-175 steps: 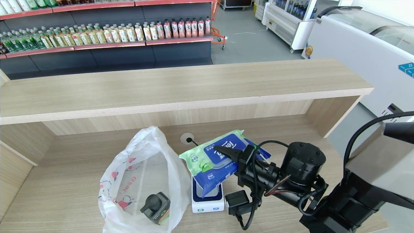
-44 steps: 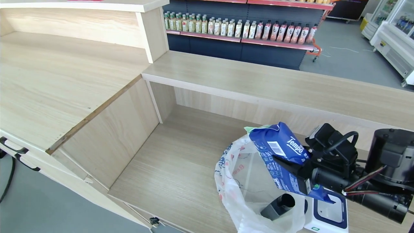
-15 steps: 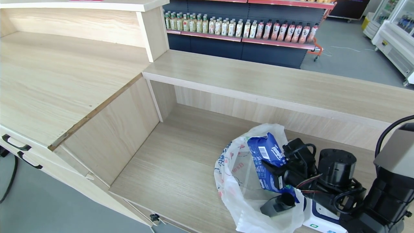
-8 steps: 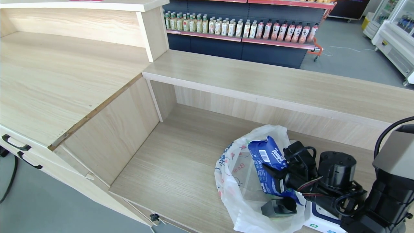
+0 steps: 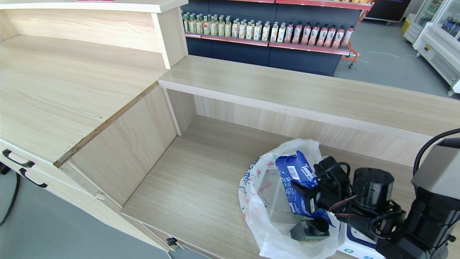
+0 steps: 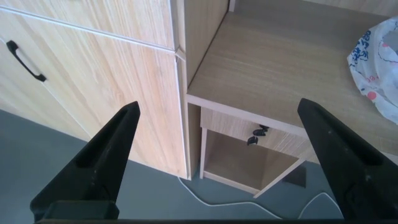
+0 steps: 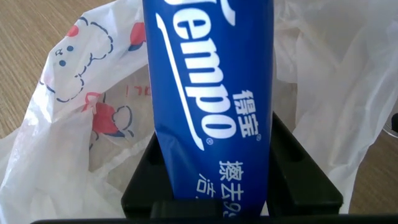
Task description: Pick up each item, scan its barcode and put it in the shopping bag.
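Observation:
My right gripper (image 5: 305,196) is shut on a blue tissue pack (image 5: 298,181), held upright inside the mouth of the white plastic shopping bag (image 5: 264,212) on the lower counter. In the right wrist view the blue tissue pack (image 7: 211,93) stands between the black fingers (image 7: 140,180), with the shopping bag (image 7: 81,93) around it. A dark bottle with a black cap (image 5: 309,230) lies at the bag's bottom. My left gripper (image 6: 217,155) hangs open off the counter's front edge, over the floor, with nothing between its fingers.
A white and blue barcode scanner (image 5: 355,241) sits right of the bag, partly behind my right arm. The wooden counter (image 5: 201,180) has a raised shelf (image 5: 287,90) behind and a side wall (image 5: 125,144) to the left. A cupboard door with a black handle (image 6: 25,59) faces the left gripper.
Over the last second the tissue pack has sunk slightly deeper into the bag and the bottle has settled. Earlier, the pack was carried from above the scanner to the bag; the head camera also turned.

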Controlling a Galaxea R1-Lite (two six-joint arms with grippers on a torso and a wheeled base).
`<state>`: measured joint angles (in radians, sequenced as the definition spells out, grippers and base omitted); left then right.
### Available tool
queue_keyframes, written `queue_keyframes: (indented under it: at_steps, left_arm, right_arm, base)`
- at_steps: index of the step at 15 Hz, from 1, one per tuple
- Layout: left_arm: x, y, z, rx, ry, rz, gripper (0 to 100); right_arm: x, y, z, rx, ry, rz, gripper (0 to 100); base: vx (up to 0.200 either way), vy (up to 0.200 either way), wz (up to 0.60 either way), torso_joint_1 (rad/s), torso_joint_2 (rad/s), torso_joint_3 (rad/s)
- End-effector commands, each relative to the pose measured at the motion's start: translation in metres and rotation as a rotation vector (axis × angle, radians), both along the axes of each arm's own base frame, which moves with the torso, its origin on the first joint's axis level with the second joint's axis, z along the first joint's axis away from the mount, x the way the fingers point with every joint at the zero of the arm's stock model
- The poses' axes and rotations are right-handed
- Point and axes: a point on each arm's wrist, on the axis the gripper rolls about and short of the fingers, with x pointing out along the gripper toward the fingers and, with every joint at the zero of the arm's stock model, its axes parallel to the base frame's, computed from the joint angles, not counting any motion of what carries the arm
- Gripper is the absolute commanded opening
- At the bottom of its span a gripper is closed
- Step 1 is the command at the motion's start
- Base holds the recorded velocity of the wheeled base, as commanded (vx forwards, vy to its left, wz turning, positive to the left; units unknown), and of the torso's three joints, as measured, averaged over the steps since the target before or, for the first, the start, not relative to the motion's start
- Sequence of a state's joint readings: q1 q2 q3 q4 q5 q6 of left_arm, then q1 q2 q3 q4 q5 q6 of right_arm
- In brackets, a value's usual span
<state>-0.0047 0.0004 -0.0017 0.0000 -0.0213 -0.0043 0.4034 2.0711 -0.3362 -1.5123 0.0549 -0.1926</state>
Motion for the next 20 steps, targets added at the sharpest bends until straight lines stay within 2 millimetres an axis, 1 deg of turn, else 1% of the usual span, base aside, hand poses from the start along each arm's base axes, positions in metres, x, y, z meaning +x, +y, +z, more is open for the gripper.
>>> queue_keyframes:
  at_steps: [1,3,4,9,12,14,15,16,17,19,20]
  left_arm:
    - [0.0,0.0,0.0,0.0,0.0,-0.002,100]
    - [0.0,0.0,0.0,0.0,0.0,0.0,100]
    - [0.0,0.0,0.0,0.0,0.0,0.0,100]
    - [0.0,0.0,0.0,0.0,0.0,0.0,100]
    - [0.0,0.0,0.0,0.0,0.0,0.0,100]
    - [0.0,0.0,0.0,0.0,0.0,0.0,100]
    - [0.0,0.0,0.0,0.0,0.0,0.0,100]
    - [0.0,0.0,0.0,0.0,0.0,-0.002,100]
    - [0.0,0.0,0.0,0.0,0.0,0.0,100]
    - [0.0,0.0,0.0,0.0,-0.002,-0.002,100]
    - [0.0,0.0,0.0,0.0,0.0,0.0,100]
  right_arm:
    - [0.0,-0.001,-0.002,-0.004,0.008,-0.003,0]
    - [0.0,-0.001,-0.002,-0.004,0.007,-0.003,0]
    - [0.001,-0.001,-0.002,-0.004,0.007,-0.003,100]
    - [0.001,0.0,-0.003,-0.004,0.008,-0.003,100]
    - [0.003,0.002,0.005,0.007,-0.026,0.004,100]
    - [0.004,0.009,0.029,-0.011,-0.134,0.034,100]
    - [0.002,0.011,0.04,-0.03,-0.179,0.043,100]
    - [-0.005,0.014,0.054,-0.048,-0.21,0.065,100]
    - [-0.01,0.014,0.062,-0.06,-0.229,0.073,100]
    - [-0.029,0.016,0.109,-0.093,-0.32,0.113,100]
    - [-0.037,0.014,0.128,-0.11,-0.348,0.123,100]
  base:
    - [0.0,0.0,0.0,0.0,0.0,0.0]
    - [0.0,0.0,0.0,0.0,0.0,0.0]
    - [0.0,0.0,0.0,0.0,0.0,0.0]
    - [0.0,0.0,0.0,0.0,0.0,0.0]
    - [0.0,0.0,0.0,0.0,0.0,0.0]
    - [0.0,0.0,0.0,0.0,0.0,0.0]
    - [0.0,0.0,0.0,0.0,0.0,0.0]
    - [0.0,0.0,0.0,0.0,0.0,0.0]
    - [0.0,0.0,0.0,0.0,0.0,0.0]
    - [0.0,0.0,0.0,0.0,0.0,0.0]
    - [0.0,0.0,0.0,0.0,0.0,0.0]
